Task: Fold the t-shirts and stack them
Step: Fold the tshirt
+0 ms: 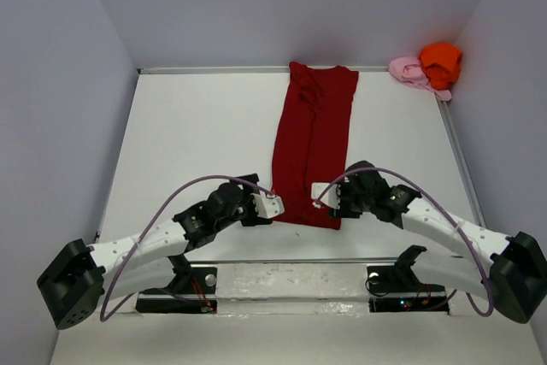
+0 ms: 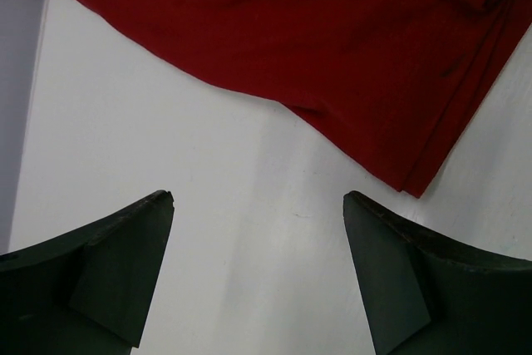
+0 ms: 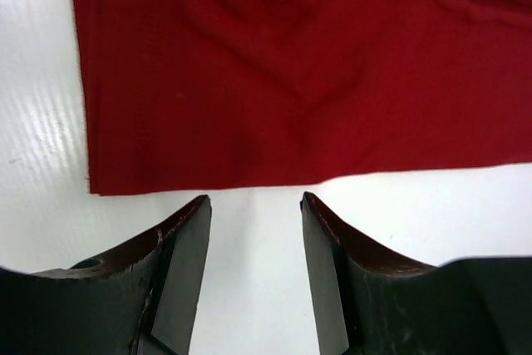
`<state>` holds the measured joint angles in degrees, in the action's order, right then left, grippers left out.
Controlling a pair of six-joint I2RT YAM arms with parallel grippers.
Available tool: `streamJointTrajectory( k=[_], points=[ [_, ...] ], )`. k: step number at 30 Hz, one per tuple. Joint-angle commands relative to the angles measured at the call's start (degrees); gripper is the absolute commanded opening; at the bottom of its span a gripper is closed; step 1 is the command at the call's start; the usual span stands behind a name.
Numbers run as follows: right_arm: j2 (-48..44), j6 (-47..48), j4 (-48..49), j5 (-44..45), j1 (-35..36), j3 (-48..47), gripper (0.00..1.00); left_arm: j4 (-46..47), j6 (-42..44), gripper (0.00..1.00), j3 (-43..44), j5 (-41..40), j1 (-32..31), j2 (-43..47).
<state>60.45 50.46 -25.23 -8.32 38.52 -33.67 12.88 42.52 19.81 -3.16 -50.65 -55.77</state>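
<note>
Logging the dark red t-shirt [image 1: 314, 143] first: it is lying as a long narrow strip down the middle of the table [image 1: 188, 126], running from the far edge back toward the arms. We are seeing it folded lengthwise, with two cloth layers showing along its short near end in both wrist views. The far end is sitting a little rumpled; the near end is cut off square and is lying flat.

The orange t-shirt [image 1: 441, 59] is sitting bunched in the far right corner, on top of or against the pale pink t-shirt [image 1: 408, 71], which is also crumpled. Both are lying well apart from the red one.

The left gripper [image 2: 258, 201] is hovering low just beside the near left corner of the red strip. Its jaws are standing wide apart with only bare table between them, and the cloth corner is lying just beyond the fingertips, toward the right of that view.

The right gripper [image 3: 255, 199] is hovering at the near right side of the strip. Its jaws are parted more narrowly, with nothing between them, and the tips are pointing at the shirt's edge. They are not touching the cloth.
</note>
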Motion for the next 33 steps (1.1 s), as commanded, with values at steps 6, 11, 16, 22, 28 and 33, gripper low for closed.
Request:
streamJointTrajectory(
  k=[6,11,16,22,28,33],
  points=[
    [2.1,-6.0,3.1,2.5,10.2,1.5,0.54,4.2,3.4,0.96,-3.4,0.3,-5.4,5.6],
    [5.7,-6.7,4.4,4.4,12.9,-0.4,0.53,5.7,5.2,0.96,-3.9,-2.9,-10.7,1.2],
    [3.0,-8.3,2.0,3.1,13.4,-0.9,0.51,5.3,5.2,0.96,-4.3,-1.9,-12.5,2.0],
    [1.1,-8.7,-1.1,0.2,14.3,0.1,0.51,6.7,6.3,0.96,-4.8,-2.8,-13.6,-3.4],
    [-1.2,-8.0,-2.2,1.5,17.0,1.7,0.51,9.2,7.1,0.96,-4.2,-4.8,-14.4,-6.9],
    [1.5,-7.1,0.4,3.9,17.7,3.5,0.51,11.0,7.7,0.96,-3.5,-5.0,-14.6,-10.6]
  ],
)
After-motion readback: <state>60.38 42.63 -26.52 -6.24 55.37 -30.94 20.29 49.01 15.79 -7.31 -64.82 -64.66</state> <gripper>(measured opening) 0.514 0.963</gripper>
